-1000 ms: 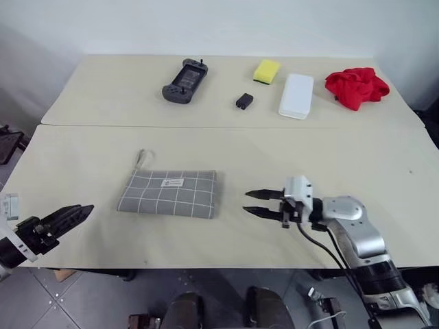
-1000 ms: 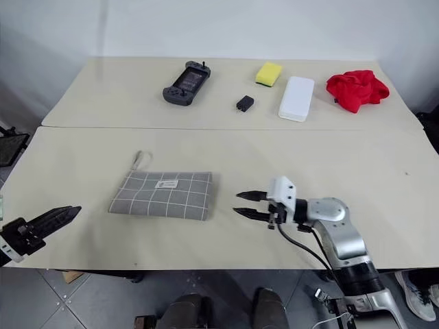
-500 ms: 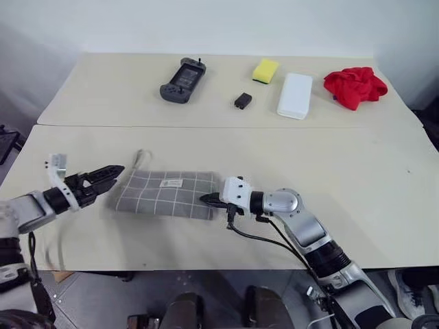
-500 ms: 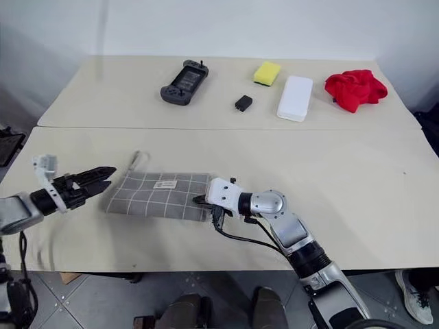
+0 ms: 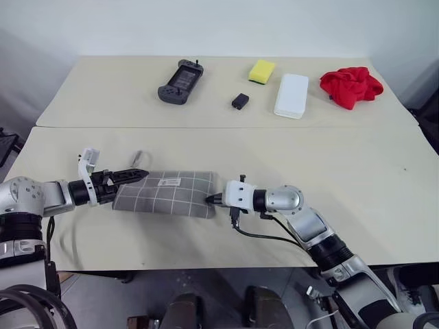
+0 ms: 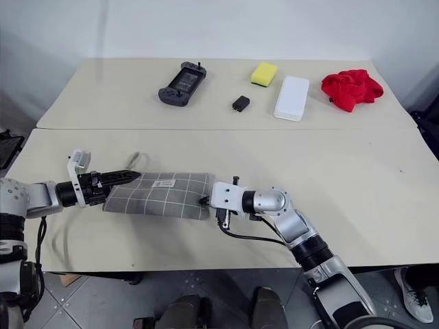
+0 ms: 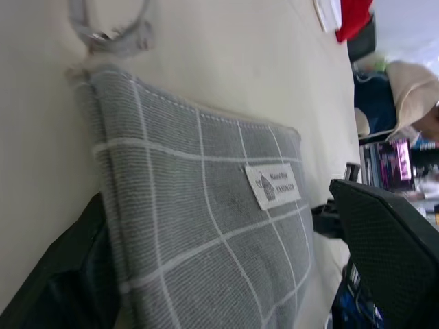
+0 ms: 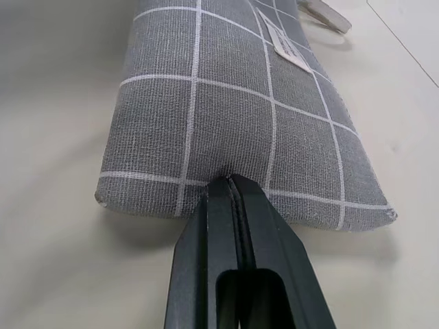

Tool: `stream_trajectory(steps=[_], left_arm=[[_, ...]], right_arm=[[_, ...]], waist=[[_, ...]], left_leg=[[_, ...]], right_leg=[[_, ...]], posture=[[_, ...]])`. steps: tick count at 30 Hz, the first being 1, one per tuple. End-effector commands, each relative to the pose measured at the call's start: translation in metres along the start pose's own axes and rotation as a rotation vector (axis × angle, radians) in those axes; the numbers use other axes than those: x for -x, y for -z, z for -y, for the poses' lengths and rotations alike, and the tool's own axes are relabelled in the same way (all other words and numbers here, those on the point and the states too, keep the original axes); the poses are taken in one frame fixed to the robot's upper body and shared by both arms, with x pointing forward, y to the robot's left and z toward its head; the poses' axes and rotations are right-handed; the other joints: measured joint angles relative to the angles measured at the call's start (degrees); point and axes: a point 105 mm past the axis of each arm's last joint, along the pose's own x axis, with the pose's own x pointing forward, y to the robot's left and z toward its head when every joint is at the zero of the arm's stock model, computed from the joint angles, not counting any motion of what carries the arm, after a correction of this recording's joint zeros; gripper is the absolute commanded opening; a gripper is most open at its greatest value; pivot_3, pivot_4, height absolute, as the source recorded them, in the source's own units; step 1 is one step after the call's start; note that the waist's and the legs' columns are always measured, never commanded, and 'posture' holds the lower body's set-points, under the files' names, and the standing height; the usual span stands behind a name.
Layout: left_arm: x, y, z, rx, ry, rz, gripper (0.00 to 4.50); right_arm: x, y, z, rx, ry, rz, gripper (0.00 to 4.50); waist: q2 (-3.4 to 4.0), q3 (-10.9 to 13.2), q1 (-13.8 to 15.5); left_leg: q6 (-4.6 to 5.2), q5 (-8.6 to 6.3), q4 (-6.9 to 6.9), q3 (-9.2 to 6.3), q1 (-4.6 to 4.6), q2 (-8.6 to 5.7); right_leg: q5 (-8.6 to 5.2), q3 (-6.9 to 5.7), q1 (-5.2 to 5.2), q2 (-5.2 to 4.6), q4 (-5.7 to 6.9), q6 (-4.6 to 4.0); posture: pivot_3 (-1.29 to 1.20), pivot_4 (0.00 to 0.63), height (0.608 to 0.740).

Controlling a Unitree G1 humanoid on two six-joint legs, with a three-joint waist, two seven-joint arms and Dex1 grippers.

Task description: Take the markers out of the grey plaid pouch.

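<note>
While the grey plaid pouch (image 5: pixel 167 194) lies flat on the near table (image 5: pixel 384 205), left of centre and with its zip closed, both arms meet it from opposite ends; the right gripper (image 5: pixel 212 199) comes in from the right, its two black fingers pressed together with no gap between them, their tips set against the middle of the pouch's right-hand short edge; the right wrist view shows those tips (image 8: pixel 230 184) touching the fabric at the seam, though whether any cloth is pinched between them I cannot tell. The left gripper (image 5: pixel 134 174) reaches in from the left with its fingers spread wide apart; in the left wrist view one finger (image 7: pixel 65 281) lies along the left short edge of the pouch and the other finger (image 7: pixel 394 250) stands off above the pouch, so the pouch's left end sits between them unclamped. The small white label (image 5: pixel 171 182) faces up near the pouch's far edge; the pale zip cord (image 5: pixel 138 157) loops out on the table just beyond the far left corner, beside the left gripper's tips. On the far table (image 5: pixel 103 96), well apart from the pouch, rest a black game controller (image 5: pixel 176 81), a small black block (image 5: pixel 239 101), a yellow sponge (image 5: pixel 261 69), a white box (image 5: pixel 291 95) and a red cloth (image 5: pixel 350 86).
</note>
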Motion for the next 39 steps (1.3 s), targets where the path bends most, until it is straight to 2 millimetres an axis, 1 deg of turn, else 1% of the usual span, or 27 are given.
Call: stream_trajectory(steps=[1, 4, 6, 9, 12, 15, 16, 20, 23, 27, 31, 34, 39], left_arm=[[-0.002, 0.016, 0.010, 0.051, 0.054, -0.095, 4.50], [-0.004, 0.031, 0.023, 0.062, 0.108, -0.152, 4.50], [-0.006, 0.041, 0.028, 0.075, 0.135, -0.168, 4.50], [-0.008, 0.055, 0.027, 0.077, 0.148, -0.159, 4.50], [-0.007, 0.061, 0.024, 0.085, 0.150, -0.115, 4.50], [0.000, 0.057, 0.015, 0.092, 0.092, -0.031, 4.50], [0.005, 0.053, 0.012, 0.101, 0.082, 0.011, 4.50], [0.024, 0.041, 0.004, 0.126, 0.034, 0.120, 4.50], [0.031, 0.039, -0.001, 0.140, 0.003, 0.150, 4.50], [0.033, 0.042, 0.001, 0.144, 0.017, 0.138, 4.50], [0.027, 0.044, 0.002, 0.153, 0.026, 0.124, 4.50], [0.025, 0.043, 0.003, 0.159, 0.036, 0.128, 3.96], [0.027, 0.041, 0.000, 0.162, 0.012, 0.152, 2.52]], right_arm=[[0.004, 0.006, -0.001, 0.033, -0.025, -0.027, 0.02], [0.007, 0.010, 0.006, 0.052, -0.014, -0.045, 0.02], [0.007, 0.012, 0.010, 0.066, -0.009, -0.051, 0.02], [0.006, 0.014, 0.017, 0.096, -0.005, -0.061, 0.02], [0.007, 0.016, 0.024, 0.114, -0.001, -0.068, 0.02], [0.009, 0.016, 0.029, 0.120, 0.000, -0.069, 0.02], [0.009, 0.017, 0.029, 0.126, -0.002, -0.071, 0.02], [0.009, 0.020, 0.026, 0.149, -0.020, -0.074, 0.02], [0.008, 0.022, 0.023, 0.153, -0.035, -0.070, 0.02], [0.006, 0.023, 0.019, 0.162, -0.055, -0.065, 0.02], [0.005, 0.024, 0.019, 0.165, -0.055, -0.063, 0.02], [0.005, 0.024, 0.019, 0.165, -0.056, -0.061, 0.00], [0.006, 0.025, 0.020, 0.169, -0.055, -0.065, 0.00]], waist=[[0.00, 0.0, 0.0], [0.00, 0.0, -0.1], [0.00, 0.0, 0.0], [0.00, 0.0, 0.0], [0.00, 0.0, 0.0], [0.00, 0.0, 0.0], [0.00, 0.0, -0.1], [0.00, 0.0, -0.2], [0.00, 0.0, -0.3], [0.00, 0.0, -0.3], [0.00, 0.0, -0.4], [0.00, 0.0, -0.4], [0.00, 0.0, -0.4]], left_leg=[[0.00, 0.00, 0.00, 0.00, -0.01, 0.01], [0.00, 0.00, 0.00, -0.02, -0.01, 0.10], [0.01, 0.00, 0.00, -0.01, -0.01, 0.17], [0.01, 0.01, 0.03, -0.06, 0.00, 0.23], [0.01, 0.01, 0.03, -0.08, 0.02, 0.24], [0.01, 0.01, 0.03, -0.10, 0.04, 0.22], [0.01, 0.01, 0.03, -0.11, 0.04, 0.22], [-0.01, 0.02, 0.03, -0.11, 0.06, 0.25], [-0.01, 0.02, 0.03, -0.10, 0.06, 0.25], [-0.01, 0.02, 0.03, -0.11, 0.07, 0.25], [-0.01, 0.02, 0.02, -0.11, 0.10, 0.25], [-0.02, 0.01, 0.02, -0.11, 0.15, 0.25], [-0.02, 0.01, 0.00, -0.10, 0.15, 0.25]], right_leg=[[0.00, 0.01, -0.01, 0.00, 0.00, 0.00], [0.00, 0.04, 0.00, -0.01, 0.00, 0.00], [0.00, 0.09, -0.01, -0.01, 0.00, 0.00], [0.00, 0.13, 0.00, -0.02, 0.01, 0.00], [0.00, 0.19, 0.02, -0.02, 0.01, 0.00], [0.00, 0.20, 0.05, -0.05, 0.00, 0.00], [0.00, 0.19, 0.06, -0.05, 0.00, 0.00], [-0.01, 0.19, 0.06, -0.02, -0.02, -0.01], [-0.01, 0.20, 0.06, -0.02, -0.02, -0.01], [-0.01, 0.21, 0.06, -0.02, -0.02, -0.02], [-0.01, 0.23, 0.08, -0.03, -0.02, -0.02], [-0.01, 0.25, 0.11, -0.03, -0.02, -0.02], [-0.01, 0.24, 0.11, -0.02, -0.02, -0.02]], posture=[[0.00, 0.150, 0.740], [0.00, 0.150, 0.740], [0.00, 0.150, 0.740], [0.00, 0.150, 0.740], [0.00, 0.150, 0.740], [0.00, 0.150, 0.740], [0.00, 0.150, 0.740], [0.00, 0.150, 0.740], [0.00, 0.150, 0.740], [0.00, 0.150, 0.740], [0.00, 0.150, 0.740], [0.00, 0.150, 0.740], [0.00, 0.150, 0.740]])
